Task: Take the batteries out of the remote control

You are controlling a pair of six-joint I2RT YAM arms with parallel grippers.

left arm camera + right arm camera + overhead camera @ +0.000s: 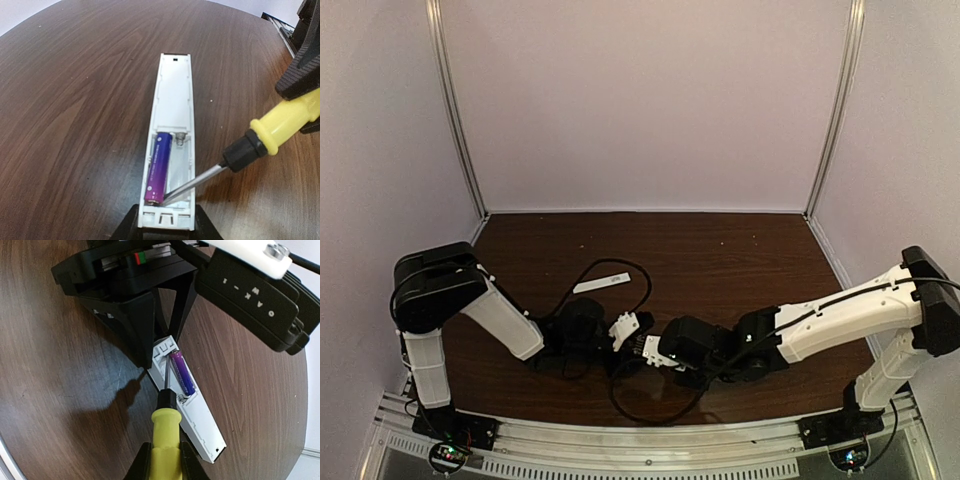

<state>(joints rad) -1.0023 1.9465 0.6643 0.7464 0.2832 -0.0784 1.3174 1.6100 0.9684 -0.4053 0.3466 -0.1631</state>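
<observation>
While the left end effector [167, 229] clamped the near end of the remote control [175, 100], its two dark fingers [127, 226] stood only partly apart, one against each long side of the white body. In the left wrist view the remote control lay flat on the brown wood surface [75, 100], running from 6 o'clock up toward 12 o'clock, with its back open. One purple battery [160, 167] sat in the bay on the 9 o'clock side of the open compartment, lengthwise, its gold cap toward 6 o'clock. The neighbouring bay on the 3 o'clock side showed a white floor and a metal contact at its 12 o'clock end.

The right end effector [165, 462] was closed tight on the yellow handle of the screwdriver [165, 425], its fingers pressed to both sides of the handle. From the left wrist view the tool came in from about 2 o'clock, tilted, its black collar just outside the remote control's 3 o'clock wall. Its metal shaft crossed the open bay down to the battery's cap at the 6 o'clock end. Whether the tip was under the battery or only against it I could not tell.

Seen from above, a thin white cover strip [602, 283] lay apart on the surface, at about 11 o'clock from where the two end effectors met.
</observation>
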